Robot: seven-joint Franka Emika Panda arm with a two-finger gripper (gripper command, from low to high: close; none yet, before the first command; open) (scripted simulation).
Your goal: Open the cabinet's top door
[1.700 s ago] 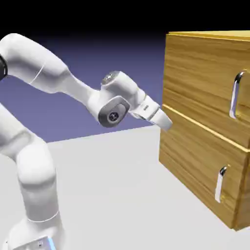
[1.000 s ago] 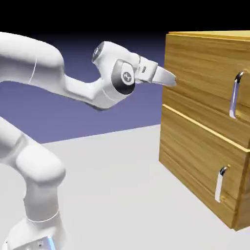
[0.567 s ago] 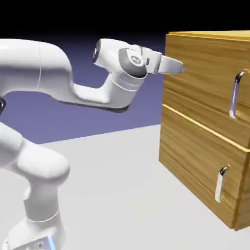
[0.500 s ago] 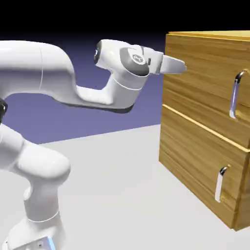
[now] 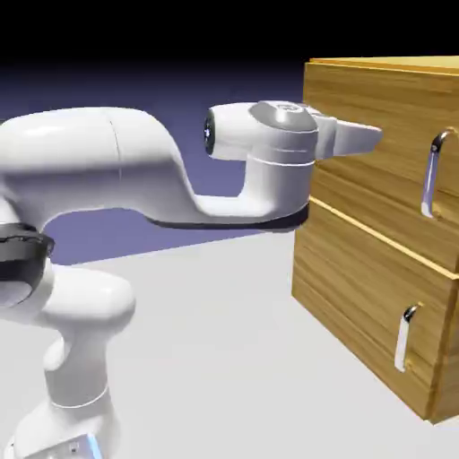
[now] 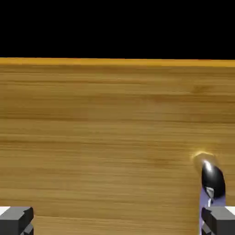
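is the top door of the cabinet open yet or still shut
Shut. In the exterior view the top door sits flush with the cabinet, and the gripper is short of its long handle.

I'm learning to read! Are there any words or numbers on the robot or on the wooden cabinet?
There are none to read: no words, numbers or signs show on the cabinet, on the top door with its silver handle, or on the gripper and white arm.
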